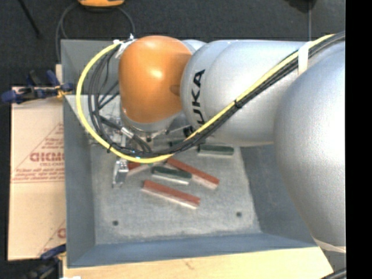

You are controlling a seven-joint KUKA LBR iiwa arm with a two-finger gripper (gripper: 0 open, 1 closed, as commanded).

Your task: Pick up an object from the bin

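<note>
I am looking down into the bin (174,246), and the near part of its grey floor is lying bare up to the near wall. The first thing in from there is the long red bar (171,193), which is lying flat and slanting down to the right, showing a pale strip along one edge. Just beyond it the dark green bar (170,175) is lying at much the same slant. A second red bar (196,173) is running off to the right beside it, so close that I cannot tell whether the two are touching.

Left of this cluster the gripper (120,173) is hanging low over the floor. I cannot tell whether the claw is apart or together, because the wrist above is covering most of it. A red piece (138,166) is poking out just right of the gripper, towards the left middle of the bin. Only its near end is showing, a flat red strip, and I cannot tell whether the gripper is touching it.

Farther back a green bar (215,150) is lying across, half under the arm (261,92). The yellow cable (221,116) is looping around the orange cover (154,77) and, with the arm, is hiding the far floor.
</note>
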